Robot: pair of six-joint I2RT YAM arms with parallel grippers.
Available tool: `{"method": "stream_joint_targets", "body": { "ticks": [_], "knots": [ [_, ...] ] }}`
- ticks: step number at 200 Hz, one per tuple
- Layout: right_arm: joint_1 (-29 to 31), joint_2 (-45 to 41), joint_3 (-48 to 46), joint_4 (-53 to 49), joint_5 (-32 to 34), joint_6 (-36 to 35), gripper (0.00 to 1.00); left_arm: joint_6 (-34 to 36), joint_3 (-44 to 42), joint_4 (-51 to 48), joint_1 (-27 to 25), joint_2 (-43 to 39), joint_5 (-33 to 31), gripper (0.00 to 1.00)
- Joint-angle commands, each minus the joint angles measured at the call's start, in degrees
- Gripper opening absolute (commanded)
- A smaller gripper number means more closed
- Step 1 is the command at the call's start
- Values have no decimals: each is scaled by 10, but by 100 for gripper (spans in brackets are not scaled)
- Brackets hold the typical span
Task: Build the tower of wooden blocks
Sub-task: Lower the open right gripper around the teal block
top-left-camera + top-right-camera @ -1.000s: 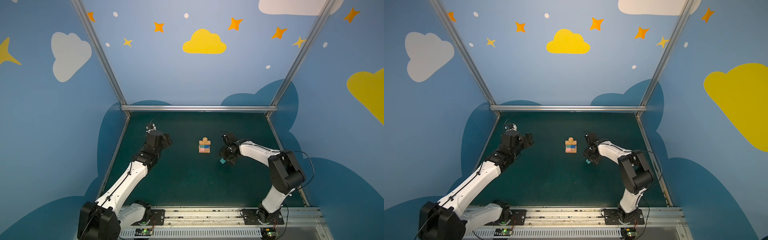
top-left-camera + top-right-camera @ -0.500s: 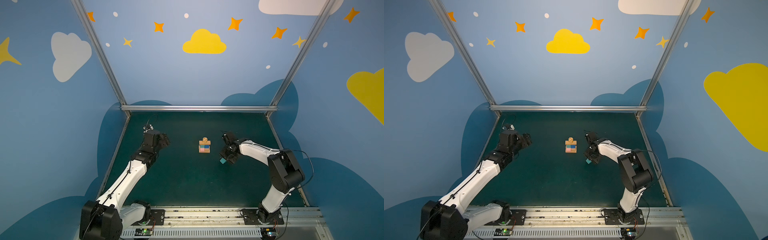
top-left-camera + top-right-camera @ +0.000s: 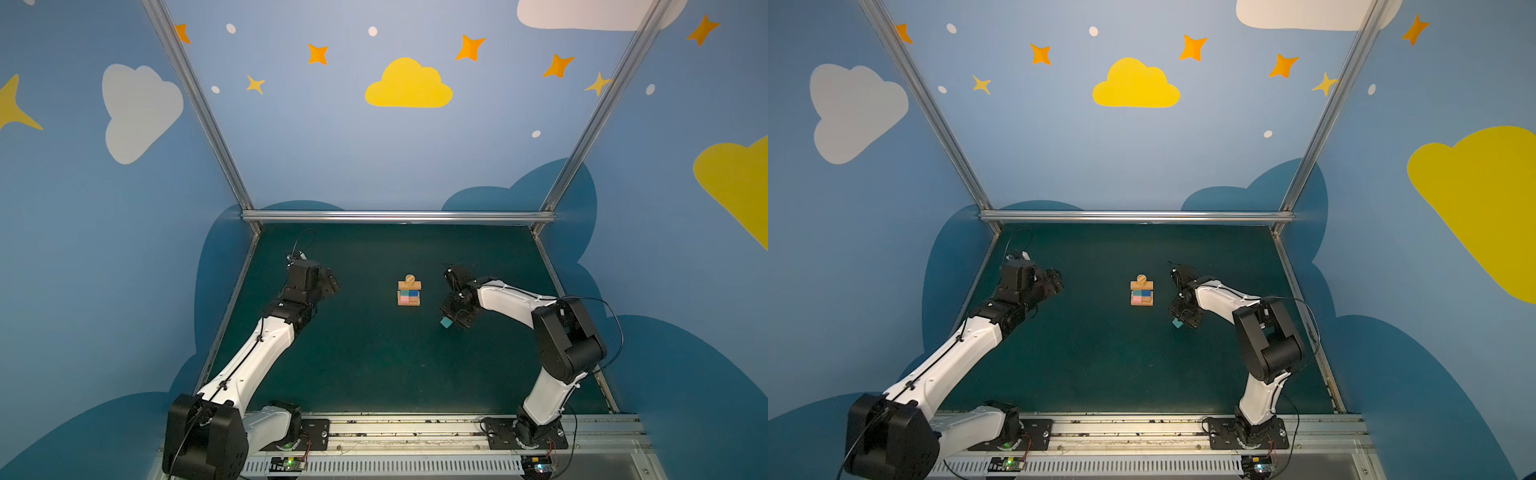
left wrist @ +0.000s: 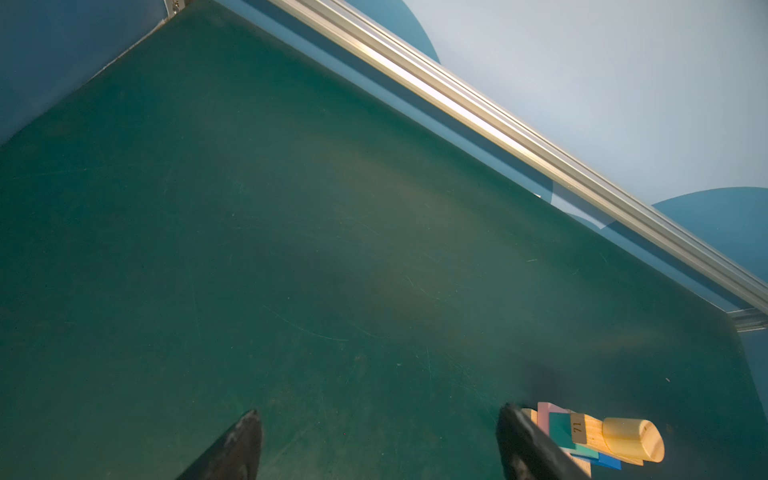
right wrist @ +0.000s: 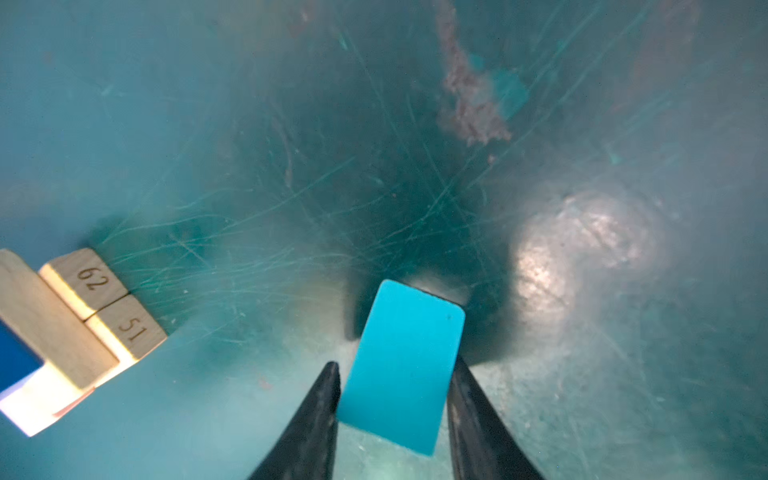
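At 4 o'clock from the multicoloured wood block tower point(image 3: 409, 291), the right gripper point(image 5: 392, 365) has narrowed its jaws onto the flanks of a teal wooden block point(image 5: 405, 357) resting on the mat point(image 3: 353, 353). Lift judged imminent; left gripper point(image 4: 379, 409) gapes wide, empty.

Table mat point(image 3: 374, 365): dark green, matt, rubber-like, with fine scratches all over and one rough, worn patch point(image 5: 469, 104).
Tower point(image 3: 409, 293): the bars point(image 5: 99, 303) and cylinder point(image 4: 631, 434) are bare pale wood, unvarnished, with visible grain and stamped numbers. The coloured pieces carry smooth, flat paint.
Teal block point(image 5: 403, 353): smooth, even, matt paint.
Right gripper point(image 5: 395, 363) fingers point(image 5: 307, 428): black, matt, plastic-looking.
Frame rail point(image 3: 395, 216): bare metal with a brushed sheen.
Arm shells point(image 3: 257, 357): white, smooth, semi-gloss plastic.
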Motion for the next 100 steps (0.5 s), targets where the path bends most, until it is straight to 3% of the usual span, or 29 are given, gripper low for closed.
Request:
{"method": "stream_joint_targets", "body": {
  "ticks": [1,37,100],
  "knots": [
    [-4,8,12,-18,-3,-13,37,-3,9,-9,3,1,7,88],
    [-7,5,20,-36,-9,-52,29,-2,9,-9,4,0,10,88],
    [-8,-11,39,-114,-25,-228,28,-7,9,-5,4,0,17,88]
  ]
}}
